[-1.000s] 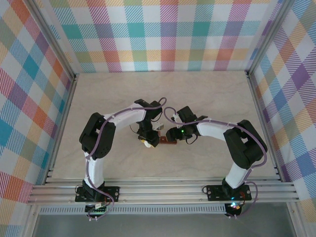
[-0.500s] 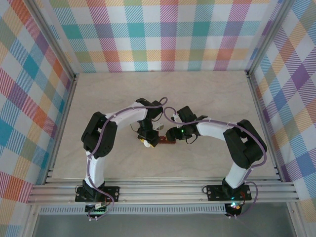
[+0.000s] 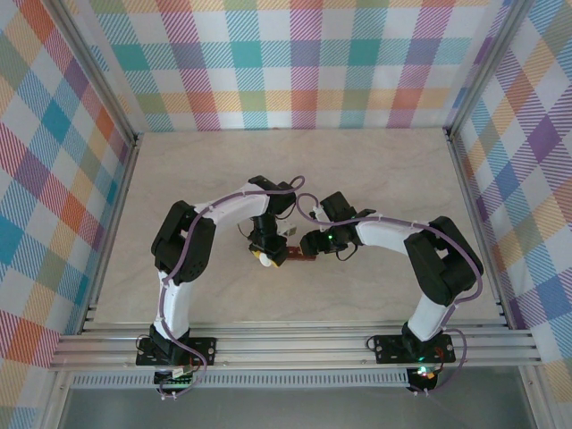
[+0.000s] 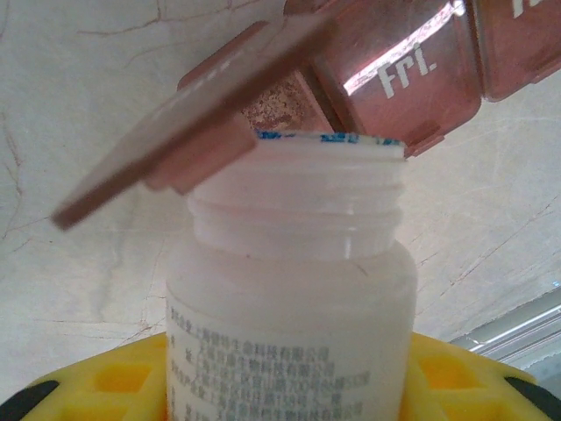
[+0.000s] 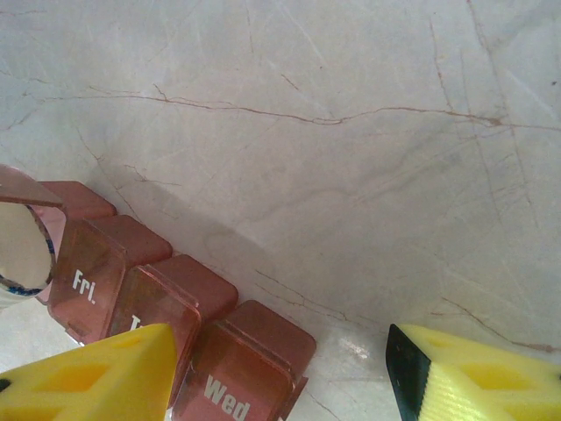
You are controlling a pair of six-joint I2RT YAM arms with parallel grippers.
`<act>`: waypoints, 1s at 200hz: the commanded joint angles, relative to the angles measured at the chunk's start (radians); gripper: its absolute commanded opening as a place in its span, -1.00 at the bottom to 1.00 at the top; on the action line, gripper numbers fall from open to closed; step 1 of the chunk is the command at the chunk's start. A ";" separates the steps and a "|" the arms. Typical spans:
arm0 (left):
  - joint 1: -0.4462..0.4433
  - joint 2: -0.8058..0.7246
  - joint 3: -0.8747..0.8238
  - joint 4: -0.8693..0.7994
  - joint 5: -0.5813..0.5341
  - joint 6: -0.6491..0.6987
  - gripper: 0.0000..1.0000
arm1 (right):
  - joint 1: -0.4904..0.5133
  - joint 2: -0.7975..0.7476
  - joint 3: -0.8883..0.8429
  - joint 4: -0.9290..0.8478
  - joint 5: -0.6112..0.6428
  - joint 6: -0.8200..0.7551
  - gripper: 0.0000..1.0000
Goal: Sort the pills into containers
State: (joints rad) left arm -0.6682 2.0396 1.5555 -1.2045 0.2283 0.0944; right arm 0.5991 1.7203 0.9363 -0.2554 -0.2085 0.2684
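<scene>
Presently the left tool [image 4: 285, 386] grips the white cylindrical plastic bottle [image 4: 289, 289], its mouth beside the open end compartment of the dark red-brown four-compartment plastic strip [image 5: 149, 281] on the marble-patterned tabletop [image 5: 351, 132]. The right tool [image 5: 280, 377] stands open at the strip. Risk: pills spilling past, since the raised lid [image 4: 175, 132] apparently crowds the bottle's rim.

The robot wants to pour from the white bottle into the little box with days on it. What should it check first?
1. Cap off white bottle: ok, mouth open.
2. Left gripper grips bottle: ok.
3. Lid beside the Fri. compartment raised: ok.
4. Mouth centred on open compartment: cannot tell.
5. Right gripper steadying pill organizer: not ok, open.
6. Anything left inside bottle: cannot tell.
</scene>
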 commanded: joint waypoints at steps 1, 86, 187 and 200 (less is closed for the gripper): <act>-0.016 -0.011 0.018 -0.035 -0.016 0.008 -1.00 | 0.008 0.019 0.017 -0.010 -0.026 -0.005 0.33; -0.017 -0.080 -0.024 0.004 -0.021 0.011 -1.00 | 0.008 0.028 0.019 -0.011 -0.026 -0.006 0.32; -0.013 -0.098 -0.065 0.027 -0.023 0.022 -1.00 | 0.008 0.045 0.024 -0.013 -0.028 -0.006 0.32; -0.014 -0.091 -0.054 0.021 -0.023 0.024 -1.00 | 0.008 0.049 0.025 -0.013 -0.027 -0.006 0.32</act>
State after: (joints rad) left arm -0.6685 1.9678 1.4933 -1.1709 0.2146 0.0986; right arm 0.5991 1.7336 0.9466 -0.2558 -0.2150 0.2687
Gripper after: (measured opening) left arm 0.448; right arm 0.661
